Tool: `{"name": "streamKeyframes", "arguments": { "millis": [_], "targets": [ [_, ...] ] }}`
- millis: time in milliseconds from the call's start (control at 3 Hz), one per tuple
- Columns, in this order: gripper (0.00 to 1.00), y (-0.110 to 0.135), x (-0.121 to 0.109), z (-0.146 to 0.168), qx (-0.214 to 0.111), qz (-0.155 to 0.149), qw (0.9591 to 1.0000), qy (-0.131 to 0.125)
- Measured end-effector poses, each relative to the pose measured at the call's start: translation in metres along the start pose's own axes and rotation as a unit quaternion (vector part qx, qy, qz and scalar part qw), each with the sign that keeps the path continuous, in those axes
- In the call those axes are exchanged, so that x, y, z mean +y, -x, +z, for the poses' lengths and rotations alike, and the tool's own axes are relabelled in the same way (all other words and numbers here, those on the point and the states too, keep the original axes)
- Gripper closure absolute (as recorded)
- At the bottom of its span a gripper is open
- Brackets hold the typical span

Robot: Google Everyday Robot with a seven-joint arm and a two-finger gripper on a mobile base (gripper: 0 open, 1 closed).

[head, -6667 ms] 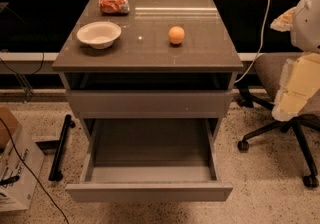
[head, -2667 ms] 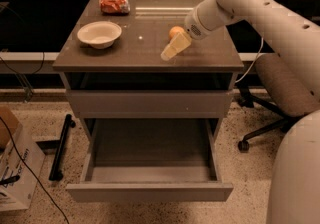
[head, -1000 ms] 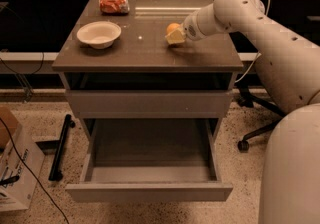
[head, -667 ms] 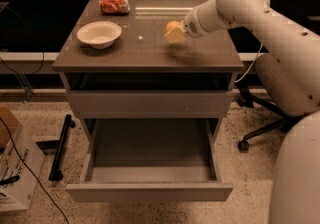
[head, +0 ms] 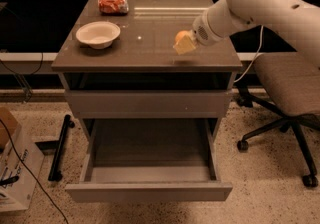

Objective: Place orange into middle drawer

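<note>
The orange [head: 179, 35] is held between the tan fingers of my gripper [head: 182, 43], over the right part of the grey cabinet top [head: 150, 53]. The gripper is shut on it, and my white arm [head: 250, 3] reaches in from the upper right. The middle drawer [head: 150, 143] is pulled out wide open below, near the front of the view, and its flat grey floor is bare. The gripper is above and behind the drawer's opening.
A white bowl [head: 98, 33] and a red soda can [head: 113, 4] sit on the left of the cabinet top. A closed grey drawer front [head: 150, 104] is above the open drawer. An office chair [head: 285, 83] stands at the right, a cardboard box [head: 12, 173] at the left.
My gripper came in from the right, closed on the orange, and has now moved it a little right and toward the front edge of the top.
</note>
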State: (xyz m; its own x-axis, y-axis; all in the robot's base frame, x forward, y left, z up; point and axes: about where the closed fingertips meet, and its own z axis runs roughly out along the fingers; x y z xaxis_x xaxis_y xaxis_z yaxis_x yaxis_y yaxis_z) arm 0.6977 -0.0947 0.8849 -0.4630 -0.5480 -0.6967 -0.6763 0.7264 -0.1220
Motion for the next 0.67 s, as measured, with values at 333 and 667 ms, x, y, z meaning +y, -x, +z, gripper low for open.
{"name": "streamKeyframes", "arguments": {
  "millis": [333, 667],
  "targets": [
    [1.0, -0.05, 0.041, -0.029, 0.062, 0.053, 0.9967, 0.006],
    [1.0, -0.119, 0.095, -0.045, 0.119, 0.124, 0.9846, 0.032]
  ]
}}
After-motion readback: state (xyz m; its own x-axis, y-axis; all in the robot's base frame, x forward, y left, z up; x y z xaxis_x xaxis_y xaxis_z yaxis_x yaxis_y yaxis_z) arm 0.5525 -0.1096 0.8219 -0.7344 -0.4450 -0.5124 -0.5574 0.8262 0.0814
